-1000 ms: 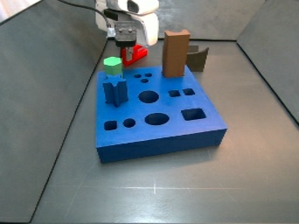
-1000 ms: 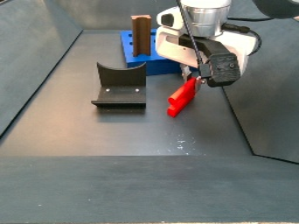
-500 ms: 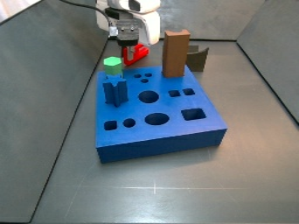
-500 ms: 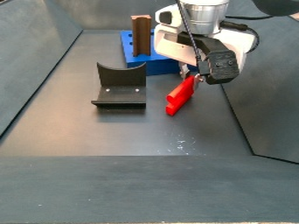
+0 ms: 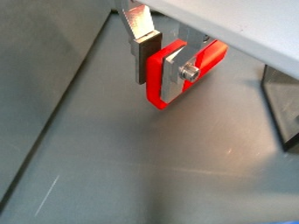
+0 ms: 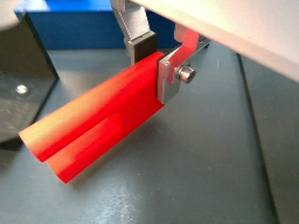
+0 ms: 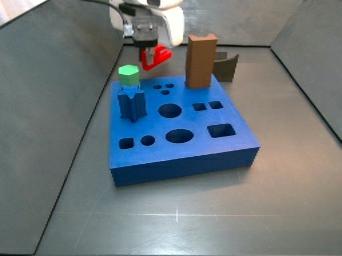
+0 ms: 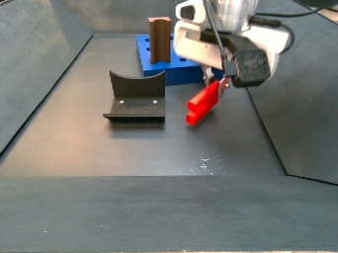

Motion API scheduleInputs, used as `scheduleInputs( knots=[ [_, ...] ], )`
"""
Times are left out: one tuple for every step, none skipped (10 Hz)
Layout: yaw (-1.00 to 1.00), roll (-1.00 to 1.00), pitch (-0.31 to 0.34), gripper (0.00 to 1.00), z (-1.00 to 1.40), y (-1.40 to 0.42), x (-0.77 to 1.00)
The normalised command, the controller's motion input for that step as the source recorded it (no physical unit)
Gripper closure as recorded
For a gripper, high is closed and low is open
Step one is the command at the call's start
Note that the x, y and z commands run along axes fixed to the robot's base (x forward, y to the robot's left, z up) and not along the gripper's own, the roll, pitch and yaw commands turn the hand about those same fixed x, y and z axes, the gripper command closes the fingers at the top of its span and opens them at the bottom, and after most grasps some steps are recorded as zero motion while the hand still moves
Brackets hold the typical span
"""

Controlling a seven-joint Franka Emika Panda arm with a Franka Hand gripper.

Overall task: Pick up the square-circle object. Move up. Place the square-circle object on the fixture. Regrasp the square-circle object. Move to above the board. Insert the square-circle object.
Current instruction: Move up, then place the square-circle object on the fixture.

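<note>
In a wrist view, the gripper (image 5: pixel 162 59) had its jaws clamped on the bright red elongated square-circle object (image 5: pixel 176 74), and there it hung, clear of the dark grey table (image 5: pixel 105 166). A flat silver finger (image 5: pixel 142 30) with its dark pad pressed against one face of the red block, and a silver plate with a bolt sat against the opposite face. A dark corner of the fixture (image 5: pixel 284 114) peeked in at the picture's edge.

In a wrist view from the opposite side, the red square-circle object (image 6: pixel 100 122) stretched long and slanting away from the gripper (image 6: pixel 158 57), its grooved face showing, held by its upper end only. The thick blue rectangular board (image 6: pixel 70 22) lay behind it, and the fixture's dark angled piece (image 6: pixel 21 83) sat off to one side.

In a side view, the gripper (image 7: pixel 147 45) hung behind the far end of the blue board (image 7: pixel 181 125), the red object (image 7: pixel 158 55) showing just beneath it. The tall brown post on the board (image 7: pixel 202 60) stood just beside it. On the board stood a green hexagonal-topped peg (image 7: pixel 128 72) and a dark blue upright peg (image 7: pixel 132 102).

In a side view across the table, the gripper (image 8: pixel 222 74) held the red object (image 8: pixel 203 102) tilted, its lower end near the table (image 8: pixel 132 158) though I could not tell whether they touched. The fixture (image 8: pixel 136 95) sat apart, with the board (image 8: pixel 172 69) behind.
</note>
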Motion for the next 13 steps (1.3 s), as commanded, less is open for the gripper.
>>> scheduleInputs(
  knots=[
    [0.02, -0.05, 0.043, 1.0, 0.65, 0.01, 0.01],
    [0.02, -0.08, 0.056, 1.0, 0.51, 0.0, 0.0],
    [0.01, -0.11, 0.056, 1.0, 0.4, 0.0, -0.01],
    [0.0, -0.14, 0.054, 1.0, 0.26, 0.0, -0.02],
    [-0.01, -0.15, 0.048, 1.0, 0.17, 0.0, -0.02],
    [0.0, 0.0, 0.0, 1.0, 1.0, 0.0, 0.0],
    [0.0, 0.0, 0.0, 1.0, 1.0, 0.0, 0.0],
    [0.0, -0.02, 0.019, 1.0, 1.0, -0.01, -0.01],
    [0.01, -0.05, 0.028, 1.0, 1.0, -0.01, -0.01],
    [0.01, -0.07, 0.029, 1.0, 1.0, -0.01, -0.02],
    [0.0, -0.11, 0.037, 1.0, 1.0, -0.01, -0.02],
    [-0.01, -0.13, 0.037, 1.0, 1.0, -0.01, -0.03],
    [-0.02, -0.14, 0.04, 1.0, 0.96, 0.0, -0.03]
  ],
)
